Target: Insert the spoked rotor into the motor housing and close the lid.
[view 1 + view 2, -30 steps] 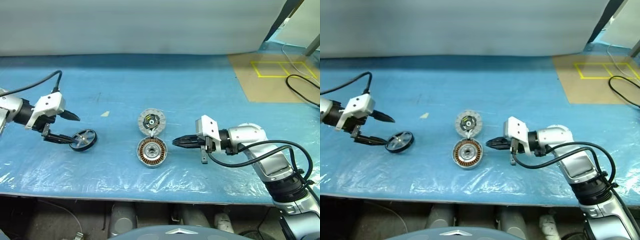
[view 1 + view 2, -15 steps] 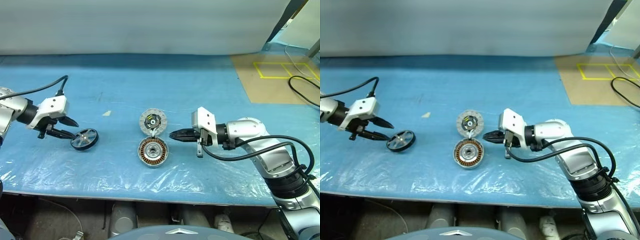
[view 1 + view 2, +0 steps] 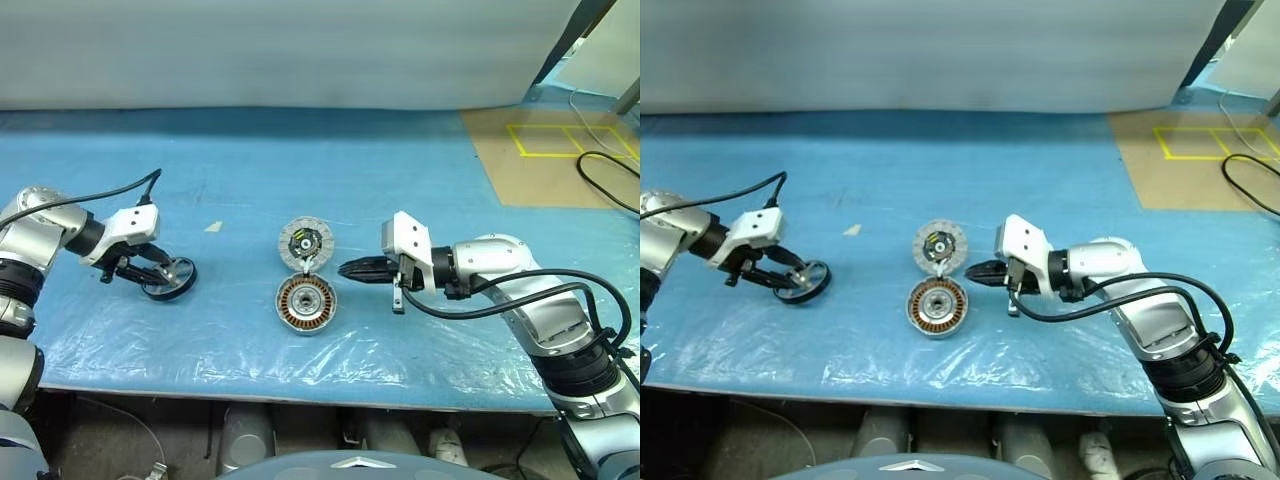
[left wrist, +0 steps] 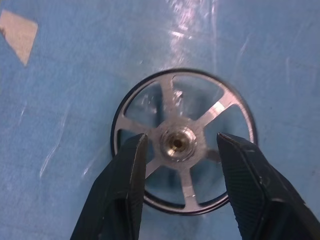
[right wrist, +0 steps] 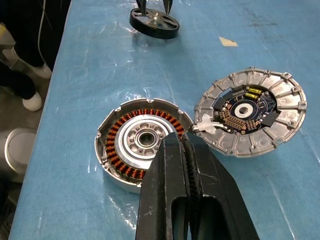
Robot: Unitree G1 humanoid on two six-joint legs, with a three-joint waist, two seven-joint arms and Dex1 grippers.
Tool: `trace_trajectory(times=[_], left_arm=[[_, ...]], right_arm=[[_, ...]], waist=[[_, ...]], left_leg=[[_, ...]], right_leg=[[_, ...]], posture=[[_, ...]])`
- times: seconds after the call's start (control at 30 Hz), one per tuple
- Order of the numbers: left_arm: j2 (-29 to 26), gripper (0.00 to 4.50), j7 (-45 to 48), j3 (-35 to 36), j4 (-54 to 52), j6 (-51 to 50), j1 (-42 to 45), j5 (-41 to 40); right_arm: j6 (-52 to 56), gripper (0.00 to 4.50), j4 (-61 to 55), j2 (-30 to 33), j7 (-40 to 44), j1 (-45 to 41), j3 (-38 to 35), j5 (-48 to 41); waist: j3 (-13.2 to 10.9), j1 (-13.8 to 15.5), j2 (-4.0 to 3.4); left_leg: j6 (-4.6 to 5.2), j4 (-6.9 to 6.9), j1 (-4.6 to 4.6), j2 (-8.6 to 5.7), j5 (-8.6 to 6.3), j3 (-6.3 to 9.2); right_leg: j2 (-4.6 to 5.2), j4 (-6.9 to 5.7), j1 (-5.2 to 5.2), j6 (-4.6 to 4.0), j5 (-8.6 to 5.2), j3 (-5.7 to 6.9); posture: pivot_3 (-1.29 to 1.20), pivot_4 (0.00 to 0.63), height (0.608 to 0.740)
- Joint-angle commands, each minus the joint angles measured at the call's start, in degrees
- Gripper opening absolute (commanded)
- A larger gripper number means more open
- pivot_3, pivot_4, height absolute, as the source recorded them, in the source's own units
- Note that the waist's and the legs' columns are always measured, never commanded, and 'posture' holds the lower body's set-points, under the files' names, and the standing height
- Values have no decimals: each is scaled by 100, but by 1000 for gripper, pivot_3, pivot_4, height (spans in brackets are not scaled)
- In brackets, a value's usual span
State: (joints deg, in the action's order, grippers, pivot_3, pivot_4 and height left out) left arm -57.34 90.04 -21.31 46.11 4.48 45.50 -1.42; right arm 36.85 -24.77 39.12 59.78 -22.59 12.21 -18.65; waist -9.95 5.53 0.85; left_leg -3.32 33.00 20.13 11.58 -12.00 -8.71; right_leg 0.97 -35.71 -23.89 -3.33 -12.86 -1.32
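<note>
motor housing [image 3: 305, 304] – lid [image 3: 303, 243] open (windings bare) | left gripper [image 4: 178, 150] half-open astride spoked rotor [image 4: 184, 141] hub | right gripper [image 3: 345, 269] closed, empty

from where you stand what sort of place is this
Probably a robot test bench or workshop. A table under a blue plastic sheet holds an opened motor housing with copper windings, and yellow tape squares and a loose black cable lie at the far right.

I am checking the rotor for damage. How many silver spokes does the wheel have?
6. They run out from the hub of the spoked rotor to its black rim all around; the left gripper fingers partly cover the lower side ones.
</note>
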Motion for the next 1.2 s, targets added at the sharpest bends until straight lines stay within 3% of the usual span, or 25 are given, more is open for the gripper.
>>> trace_trajectory(times=[0.03, 0.53, 0.9, 1.2], left_arm=[[-26, 2314, 124, 305, 166, -76, 285, 58], [228, 2314, 245, 463, 183, -155, 138, 316], [-121, 2314, 246, 128, -552, -856, -39, -323], [-443, 2314, 246, -240, -1034, -804, -400, -490]], right_arm=[[-50, 0, -231, 99, -48, 68, -80, -72], [-116, 0, -278, 193, -219, 192, -10, -6], [-337, 0, -198, 218, -228, 344, 81, 124], [-513, 0, -135, 139, -235, 426, 6, 27]], waist=[[0, 4, 0], [0, 5, 0], [0, 2, 0], [0, 0, 0]], left_leg=[[0, 0, 2, 0, 0, 0], [0, 0, -1, 6, 0, 2], [0, -1, 0, 9, 0, 2], [0, -1, 0, 10, 0, 2]], right_leg=[[0, 1, 0, 0, 0, 0], [6, -1, 2, 0, 0, 1], [9, -1, 1, -5, -3, 2], [9, 0, 1, -11, -8, 1]], posture=[[0, 150, 740], [0, 150, 740], [0, 150, 740], [0, 150, 740]])
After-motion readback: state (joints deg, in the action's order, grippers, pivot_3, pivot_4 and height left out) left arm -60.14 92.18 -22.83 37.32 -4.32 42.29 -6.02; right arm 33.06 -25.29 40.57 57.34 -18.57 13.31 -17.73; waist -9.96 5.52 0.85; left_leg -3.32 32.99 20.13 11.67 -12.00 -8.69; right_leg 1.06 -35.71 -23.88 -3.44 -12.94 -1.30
